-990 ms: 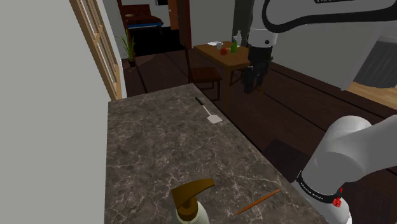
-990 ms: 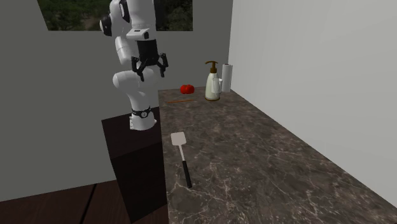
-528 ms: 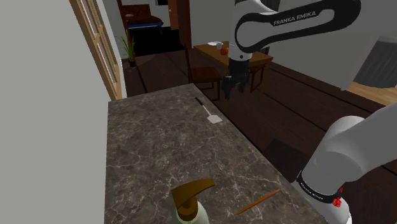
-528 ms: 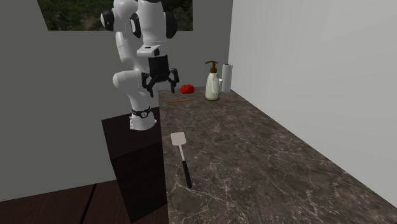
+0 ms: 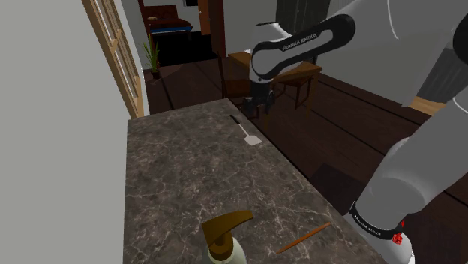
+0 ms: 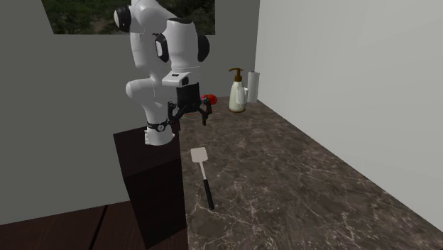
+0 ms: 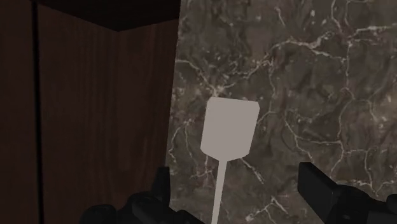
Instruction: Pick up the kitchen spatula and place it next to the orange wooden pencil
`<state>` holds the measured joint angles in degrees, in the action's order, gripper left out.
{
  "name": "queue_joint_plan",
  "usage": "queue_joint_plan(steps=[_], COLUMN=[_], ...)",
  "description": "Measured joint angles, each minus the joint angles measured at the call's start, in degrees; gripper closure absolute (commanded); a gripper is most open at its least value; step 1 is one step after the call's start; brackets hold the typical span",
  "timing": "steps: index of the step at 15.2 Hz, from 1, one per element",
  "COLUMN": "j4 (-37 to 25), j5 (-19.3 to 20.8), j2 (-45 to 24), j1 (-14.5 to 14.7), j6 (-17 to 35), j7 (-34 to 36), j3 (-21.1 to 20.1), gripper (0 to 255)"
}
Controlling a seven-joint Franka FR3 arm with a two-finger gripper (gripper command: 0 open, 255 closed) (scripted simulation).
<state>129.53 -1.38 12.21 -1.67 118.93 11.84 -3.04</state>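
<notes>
A dark, veined marble bench (image 5: 180, 180) stands in a room with a dark wood floor, with a small dining table (image 5: 300, 71) farther back, partly behind the white arm (image 5: 300, 46). The kitchen spatula (image 5: 248, 132) lies flat near the bench's far end, close to the edge on the shoulder view's right. It has a pale grey blade and a dark handle. In the second exterior view the spatula (image 6: 202, 170) sits beside the dark stand (image 6: 145, 177).

The pincer (image 5: 253, 107) hangs above the spatula, fingers apart and holding nothing. In the wrist view the two fingers (image 7: 318, 184) flank the thin neck of the spatula (image 7: 228, 127) without touching it, and the handle runs out of the picture.

The orange pencil (image 5: 303, 238) lies at the bench's near corner, well apart from the spatula, beside a soap dispenser (image 5: 225, 238) that the picture's edge cuts off. In the second exterior view the pincer (image 6: 189, 119) half hides a small red thing (image 6: 211, 98), too covered to name. A paper roll (image 6: 253, 85) stands by the wall.
</notes>
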Motion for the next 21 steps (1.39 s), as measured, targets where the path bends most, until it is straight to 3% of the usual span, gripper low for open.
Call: queue_joint_plan(steps=[9,21], j4=[-12.47,-12.22], j5=[3.17,3.88], j2=[-19.36,-24.85], j1=[-0.93,-0.86], j6=[8.64,14.56], j7=[8.16,9.48], j3=[0.22,0.47], gripper=[0,0])
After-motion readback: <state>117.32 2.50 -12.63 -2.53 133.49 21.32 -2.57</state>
